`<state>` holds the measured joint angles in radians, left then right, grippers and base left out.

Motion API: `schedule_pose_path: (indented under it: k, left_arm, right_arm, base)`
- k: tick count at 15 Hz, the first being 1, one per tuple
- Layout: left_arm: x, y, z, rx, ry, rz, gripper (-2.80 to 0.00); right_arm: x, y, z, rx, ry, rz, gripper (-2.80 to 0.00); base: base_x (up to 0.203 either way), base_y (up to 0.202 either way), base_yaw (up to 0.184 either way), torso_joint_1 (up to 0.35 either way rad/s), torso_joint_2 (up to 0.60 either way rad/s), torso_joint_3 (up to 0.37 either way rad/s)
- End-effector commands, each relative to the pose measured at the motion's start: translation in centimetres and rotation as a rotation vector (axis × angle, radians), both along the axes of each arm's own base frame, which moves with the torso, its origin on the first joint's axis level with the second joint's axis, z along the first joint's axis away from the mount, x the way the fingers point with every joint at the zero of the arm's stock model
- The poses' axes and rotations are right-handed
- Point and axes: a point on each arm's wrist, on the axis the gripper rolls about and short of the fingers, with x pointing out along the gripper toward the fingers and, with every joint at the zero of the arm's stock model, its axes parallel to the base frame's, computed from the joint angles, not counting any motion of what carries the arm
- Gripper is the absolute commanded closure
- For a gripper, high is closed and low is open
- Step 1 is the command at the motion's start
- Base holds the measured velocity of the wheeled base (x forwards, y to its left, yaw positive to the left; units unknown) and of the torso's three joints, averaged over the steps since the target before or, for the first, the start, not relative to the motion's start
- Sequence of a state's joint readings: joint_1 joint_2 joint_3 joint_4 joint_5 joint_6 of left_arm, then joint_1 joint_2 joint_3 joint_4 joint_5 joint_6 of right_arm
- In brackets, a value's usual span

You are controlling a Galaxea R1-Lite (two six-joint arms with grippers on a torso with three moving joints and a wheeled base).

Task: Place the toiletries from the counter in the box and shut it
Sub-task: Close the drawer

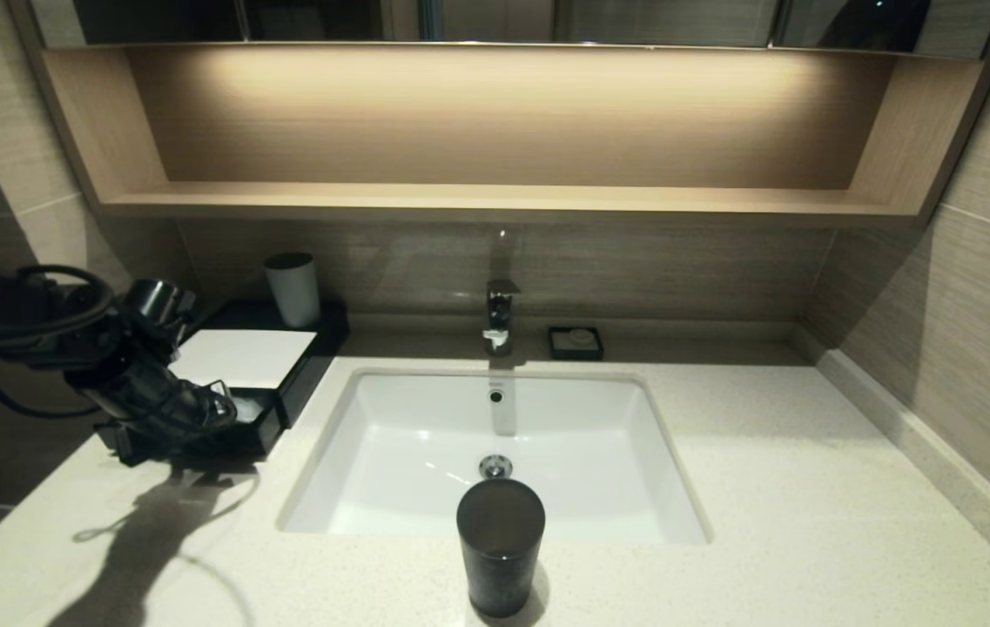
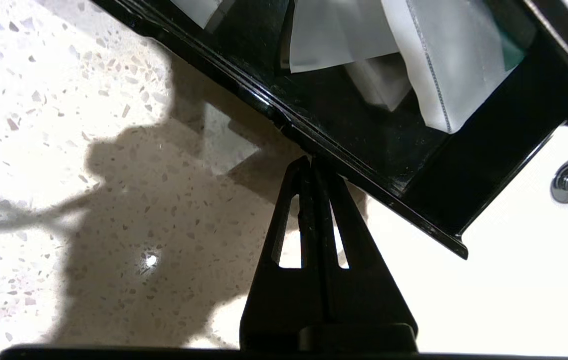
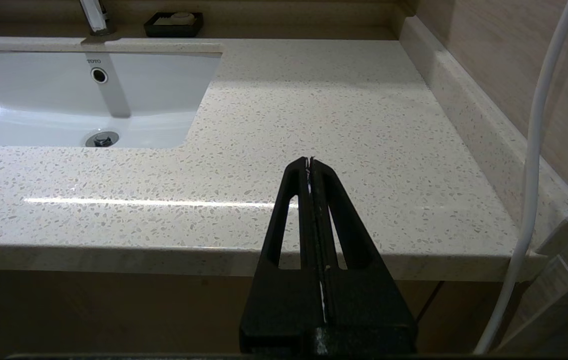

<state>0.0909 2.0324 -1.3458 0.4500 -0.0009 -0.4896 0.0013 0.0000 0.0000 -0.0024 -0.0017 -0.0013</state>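
Black box [image 2: 488,150] drawer open, toiletries [image 2: 433,65] inside: keep closed, empty left gripper [image 2: 310,161] square against drawer front; push straight in. Leave closed right gripper [image 3: 309,161] parked.

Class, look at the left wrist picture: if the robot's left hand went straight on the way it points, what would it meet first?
Most likely the front panel of the open drawer of the box; the shut left hand points at it, seemingly almost touching.

Head camera looks down over bench [image 1: 808,522] and sink [image 1: 495,453]. Left wrist camera sits close above the box drawer [image 2: 488,150]. Right wrist camera faces level across bench; sink shared.
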Motion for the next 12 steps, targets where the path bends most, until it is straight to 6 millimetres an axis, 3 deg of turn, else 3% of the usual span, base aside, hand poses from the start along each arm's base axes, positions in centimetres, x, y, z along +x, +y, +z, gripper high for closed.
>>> schedule_pose_path:
  k: [1,12]
  left_arm:
    - [0.4,0.0,-0.1,-0.008,-0.003,0.012,0.0]
    - [1.7,-0.2,-0.1,-0.032,-0.042,0.051,0.0]
  right_arm:
    - [0.0,0.0,0.0,0.0,0.001,0.0,0.0]
    - [0.0,0.0,0.0,0.0,0.001,0.0,0.0]
  base:
    - [0.0,0.0,0.0,0.0,0.0,0.0]
    - [0.0,0.0,0.0,0.0,0.0,0.0]
